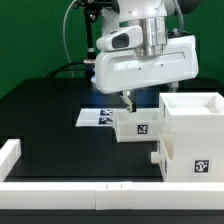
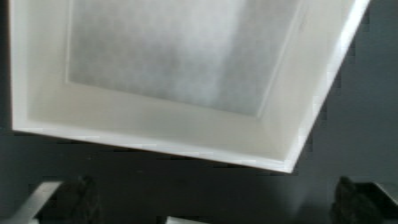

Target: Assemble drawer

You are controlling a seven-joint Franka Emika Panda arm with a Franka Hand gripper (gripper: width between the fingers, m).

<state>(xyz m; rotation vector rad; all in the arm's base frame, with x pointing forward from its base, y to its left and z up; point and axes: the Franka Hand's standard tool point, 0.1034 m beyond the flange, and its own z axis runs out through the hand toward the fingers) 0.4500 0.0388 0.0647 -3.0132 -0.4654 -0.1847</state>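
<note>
A small white open-top tray [image 1: 135, 126] with a black-and-white tag on its side lies on the black table, just to the exterior view's left of the large white housing [image 1: 192, 135]. Low on the housing's side a knobbed tray front [image 1: 158, 157] sticks out. My gripper [image 1: 127, 102] hangs directly above the small tray's near edge, apart from it. In the wrist view the tray [image 2: 164, 146] fills most of the picture with its hollow facing me. The gripper [image 2: 217, 205] is open, and its dark fingers [image 2: 71, 200] stand wide apart with nothing between them.
The marker board [image 1: 97, 116] lies flat behind the small tray. Low white rails [image 1: 90, 192] edge the table along the front and at the exterior view's left. The arm's white body hangs over the middle of the table.
</note>
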